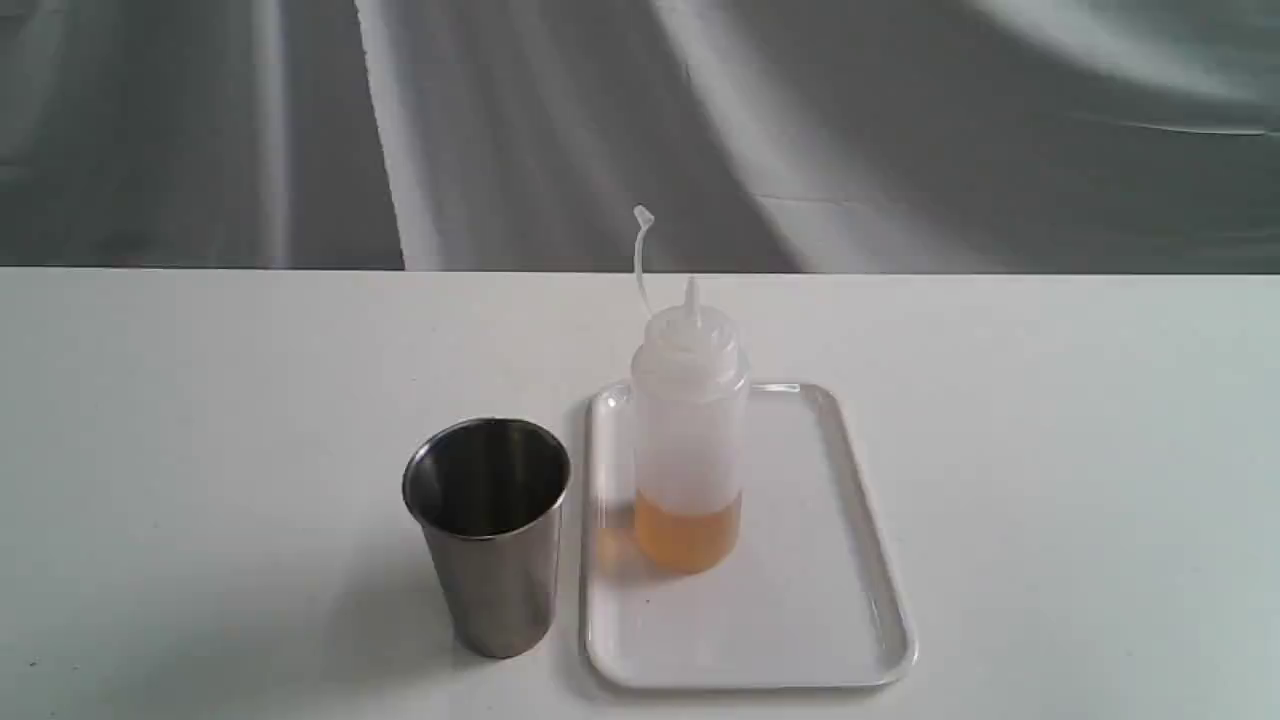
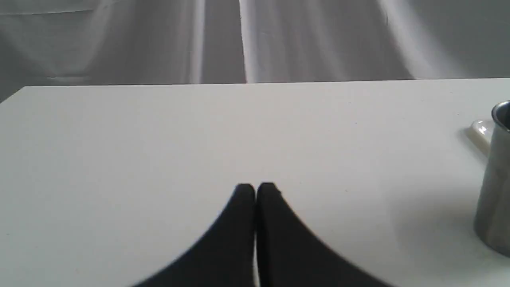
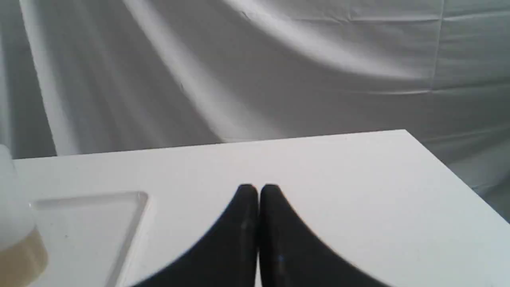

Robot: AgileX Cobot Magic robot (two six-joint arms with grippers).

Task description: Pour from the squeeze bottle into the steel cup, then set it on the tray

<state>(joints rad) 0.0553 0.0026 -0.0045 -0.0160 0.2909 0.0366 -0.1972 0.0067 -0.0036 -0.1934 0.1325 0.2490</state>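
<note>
We see the squeeze bottle (image 1: 688, 430) standing upright on the tray (image 1: 790, 620), on its left half about midway between the far and near ends. The bottle is whitish see-through plastic with its pointed nozzle up, the cap off and held up on its thin strap, and amber liquid only in the bottom part. The tray is flat and white, with rounded corners and a low rim. The steel cup (image 1: 489, 540) stands upright just left of the tray, tapered, mouth up and dark inside; we can't tell whether they touch.

Smooth black tapered fingers (image 2: 235, 235)

Table (image 1: 200, 420) with steel cup (image 1: 490, 545), tray (image 1: 800, 610)
</note>
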